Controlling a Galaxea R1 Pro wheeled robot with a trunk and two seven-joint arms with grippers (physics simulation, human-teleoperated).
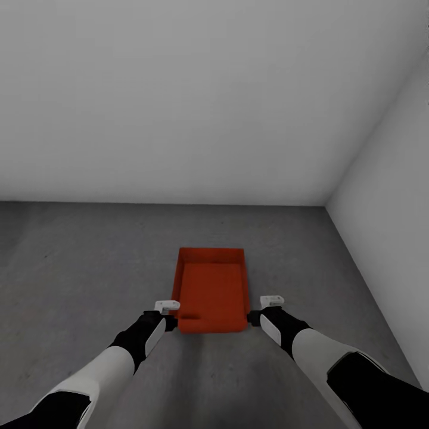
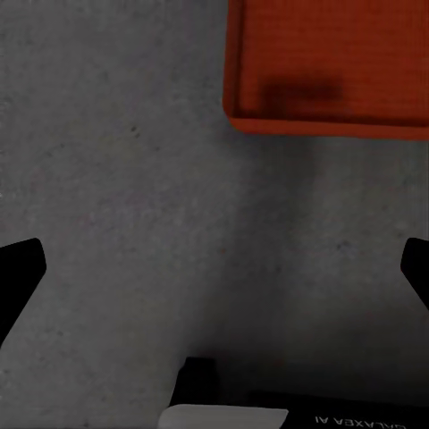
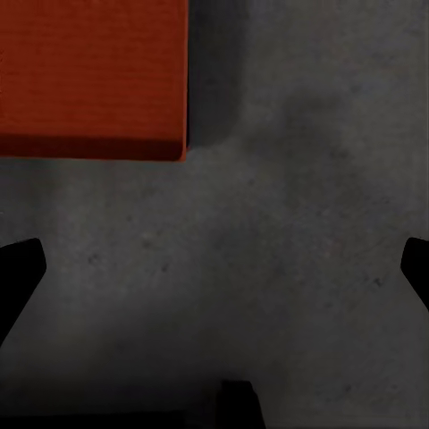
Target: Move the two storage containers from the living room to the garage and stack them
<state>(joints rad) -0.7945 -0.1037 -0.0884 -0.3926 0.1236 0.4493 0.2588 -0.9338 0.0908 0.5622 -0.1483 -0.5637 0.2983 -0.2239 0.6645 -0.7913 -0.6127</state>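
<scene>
A red-orange storage container (image 1: pixel 211 289) rests on the dark grey garage floor (image 1: pixel 83 268), its open top facing up. My left gripper (image 1: pixel 171 322) hangs just off its near left corner, and my right gripper (image 1: pixel 254 318) is beside its near right corner. Neither touches it. The left wrist view has a corner of the container (image 2: pixel 326 63) over the floor, with my left gripper (image 2: pixel 214 268) open and nothing between its fingers. In the right wrist view the container (image 3: pixel 89 76) lies beyond my right gripper (image 3: pixel 214 268), which is also open and holds nothing.
A plain white wall (image 1: pixel 179 89) stands behind the container and another white wall (image 1: pixel 393 208) runs along the right, meeting it in a corner. Bare floor stretches to the left and in front of the box.
</scene>
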